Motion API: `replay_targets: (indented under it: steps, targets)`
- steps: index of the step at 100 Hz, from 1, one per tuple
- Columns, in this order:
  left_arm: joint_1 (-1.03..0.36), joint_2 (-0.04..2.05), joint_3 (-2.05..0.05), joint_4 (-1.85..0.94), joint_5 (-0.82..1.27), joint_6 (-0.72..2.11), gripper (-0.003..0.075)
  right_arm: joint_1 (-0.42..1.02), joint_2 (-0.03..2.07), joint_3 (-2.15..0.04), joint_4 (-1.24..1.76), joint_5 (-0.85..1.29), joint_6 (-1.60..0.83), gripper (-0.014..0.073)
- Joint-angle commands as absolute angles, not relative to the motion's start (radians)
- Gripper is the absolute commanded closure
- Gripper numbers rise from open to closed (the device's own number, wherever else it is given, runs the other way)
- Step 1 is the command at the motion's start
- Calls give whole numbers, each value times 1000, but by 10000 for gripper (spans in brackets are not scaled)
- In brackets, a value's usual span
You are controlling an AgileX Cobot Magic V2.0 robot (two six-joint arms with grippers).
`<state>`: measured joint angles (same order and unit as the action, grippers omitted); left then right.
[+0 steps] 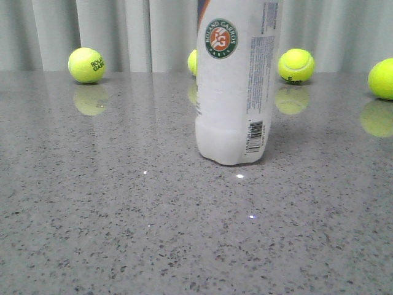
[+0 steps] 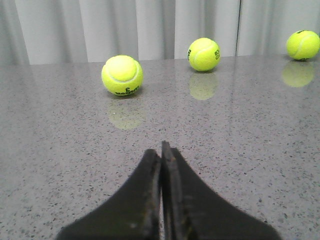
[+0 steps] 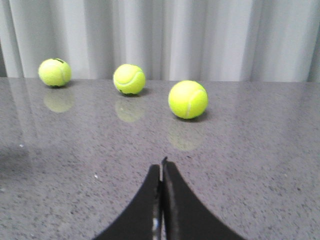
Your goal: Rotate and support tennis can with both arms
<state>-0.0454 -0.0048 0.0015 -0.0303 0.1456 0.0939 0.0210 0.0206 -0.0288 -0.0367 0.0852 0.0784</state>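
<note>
Your left gripper (image 2: 161,150) and right gripper (image 3: 162,167) are both pinched closed, holding nothing. Part each before approaching the tall white cylindrical tennis can (image 1: 236,86), upright mid-table (image 1: 92,215); close in at its nine and three o'clock sides evenly.

We are seeing a glossy speckled grey stone-like surface (image 1: 123,233) mirroring fuzzy felt tennis balls (image 1: 86,65); the tennis can (image 1: 236,86) is looking like smooth white plastic.
</note>
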Motion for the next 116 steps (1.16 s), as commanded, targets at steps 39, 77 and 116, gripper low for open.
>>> replay_targets:
  steps: [39,77,116]
  targets:
    - [-44,-40,46,-41,69,94,738,-3,-28,29,-59,-38,89,663]
    - [-44,-40,46,-41,69,94,738,-3,-28,29,-59,-38,89,663]
    - [-44,-40,46,-41,69,94,738,-3,-28,29,-59,-38,89,663]
